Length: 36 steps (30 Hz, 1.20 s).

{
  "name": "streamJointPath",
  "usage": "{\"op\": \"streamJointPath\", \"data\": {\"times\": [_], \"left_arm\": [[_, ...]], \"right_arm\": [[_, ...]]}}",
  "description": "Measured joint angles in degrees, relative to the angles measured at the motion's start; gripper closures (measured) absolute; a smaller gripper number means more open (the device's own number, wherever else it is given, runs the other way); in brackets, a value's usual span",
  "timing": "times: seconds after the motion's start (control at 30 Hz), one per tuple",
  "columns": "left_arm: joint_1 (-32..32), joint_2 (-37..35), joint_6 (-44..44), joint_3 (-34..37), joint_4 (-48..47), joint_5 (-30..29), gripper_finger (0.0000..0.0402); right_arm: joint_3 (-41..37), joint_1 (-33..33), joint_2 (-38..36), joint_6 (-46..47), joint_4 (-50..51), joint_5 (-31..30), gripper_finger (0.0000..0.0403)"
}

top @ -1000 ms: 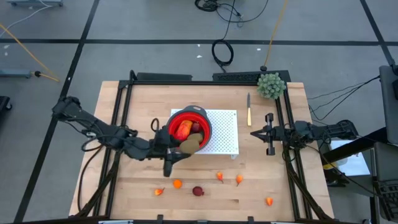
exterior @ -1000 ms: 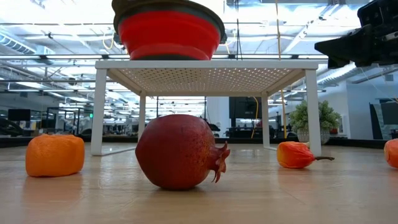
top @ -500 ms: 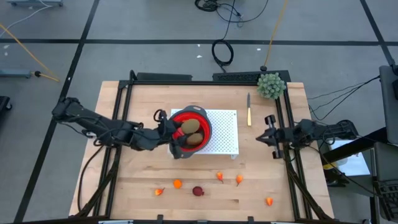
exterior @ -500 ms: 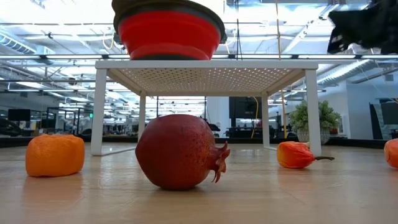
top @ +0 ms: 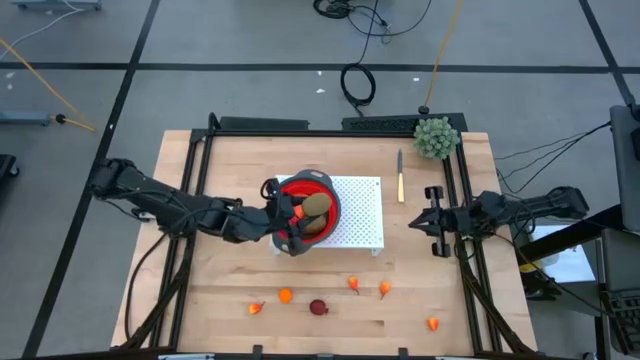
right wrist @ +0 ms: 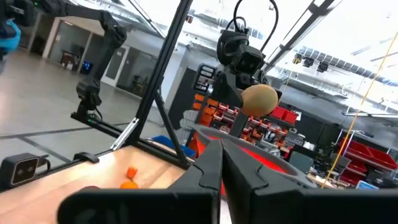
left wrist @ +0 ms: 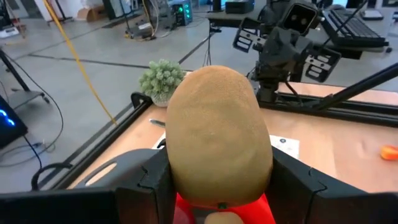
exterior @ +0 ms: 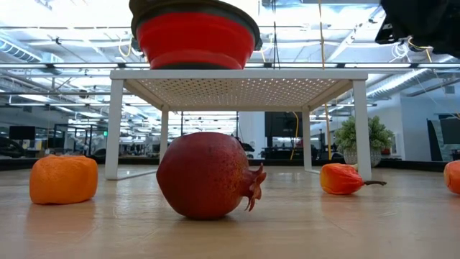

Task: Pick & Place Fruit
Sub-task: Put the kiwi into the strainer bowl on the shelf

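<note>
Now my left gripper (left wrist: pixel 217 186) clamps brown fuzzy oval kiwi (left wrist: pixel 217 134) above red bowl (top: pixel 322 189); my right gripper (top: pixel 432 221) fully closed, holding nothing.

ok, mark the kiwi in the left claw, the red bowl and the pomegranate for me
kiwi (left wrist: pixel 217 134), left wrist view, middle of its brown skin between the claw's fingers
red bowl (exterior: pixel 195 39), low view, outer red wall, on the white rack
pomegranate (exterior: pixel 205 175), low view, centre of its body, on the table
</note>
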State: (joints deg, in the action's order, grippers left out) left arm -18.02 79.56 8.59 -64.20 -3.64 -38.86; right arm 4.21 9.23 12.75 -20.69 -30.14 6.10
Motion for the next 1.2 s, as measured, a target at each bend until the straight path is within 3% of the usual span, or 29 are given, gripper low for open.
{"op": "streamJointPath", "data": {"times": [0.17,0.43,0.67,0.8,0.97,1.2], "left_arm": [[0.5,0.0,-1.2,0.0,1.0,0.3,0.0217],[0.6,0.0,-1.8,0.0,0.8,1.1,0.0217],[-0.1,0.0,-15.6,0.0,0.4,0.8,0.0217],[-0.2,0.0,-19.0,0.0,-0.7,-0.5,0.0217],[0.5,0.0,-14.5,0.0,-4.7,-0.6,0.0217],[4.6,0.0,-4.2,0.0,-7.1,4.8,0.0217]], "right_arm": [[0.2,0.0,7.6,-1.5,-6.5,-0.1,0.0388],[5.2,0.0,19.5,-3.9,-9.3,-0.3,0.0326],[8.1,0.0,26.4,-4.7,-9.8,-0.5,0.0283],[8.2,0.0,28.4,-4.4,-12.3,-0.3,0.0274],[8.2,0.0,29.5,-4.5,-13.4,-0.3,0.0273],[8.3,0.0,29.6,-4.5,-13.4,-0.3,0.0273]]}}
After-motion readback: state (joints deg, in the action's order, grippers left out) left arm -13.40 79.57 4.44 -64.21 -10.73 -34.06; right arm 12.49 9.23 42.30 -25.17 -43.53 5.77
